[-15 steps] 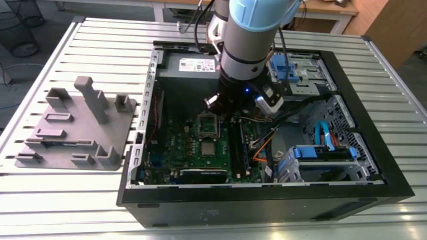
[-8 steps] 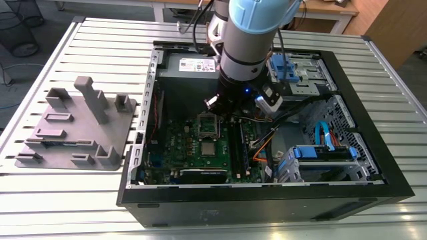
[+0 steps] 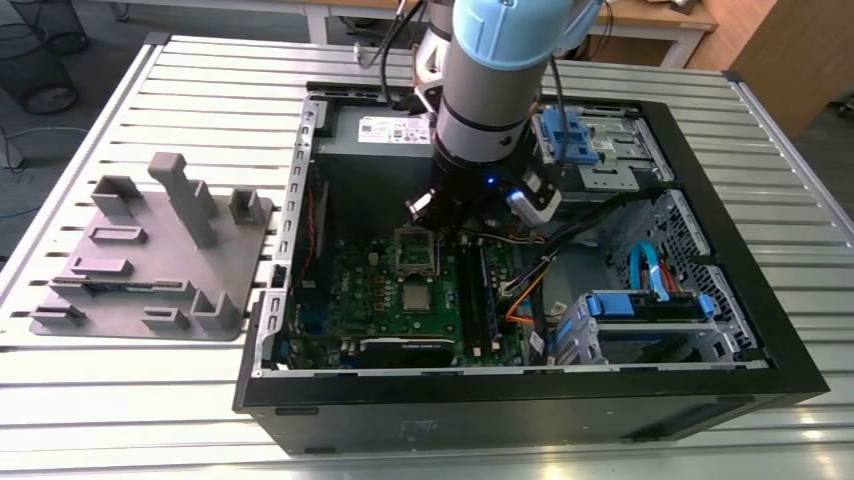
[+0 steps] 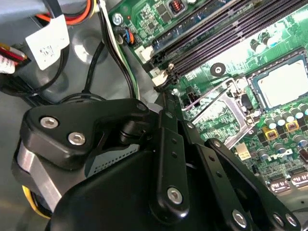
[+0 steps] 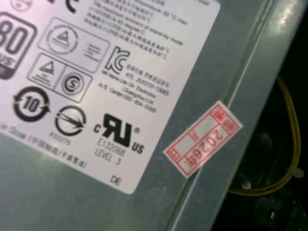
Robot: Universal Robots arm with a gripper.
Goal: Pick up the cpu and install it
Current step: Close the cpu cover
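Exterior view: a silver and pale-blue robot arm (image 3: 497, 70) reaches into an open black computer case (image 3: 534, 400). Its black gripper (image 3: 454, 215) hangs just beside the hollow rectangular metal socket frame (image 3: 416, 250), which is tilted up, apparently to leave the socket free. The cpu (image 3: 418, 297), a small flat square chip with a shiny silver-grey top, lies flat on the green motherboard (image 3: 350, 300) just beside that frame, on the side away from the gripper. It looks seated rather than carried. A matte grey plastic tray (image 3: 147, 250) sits well apart from the frame, outside the case.

Second wrist view: the frame stands between the gripper's black linkage and the cpu. The gripper is pressed together.

First wrist view: a grey metal power-supply box (image 5: 57, 202) with a red-and-white sticker (image 5: 202, 139) looms close, a thin yellow cable (image 5: 284, 168) beside it. This suggests the wrist is held low inside the case.
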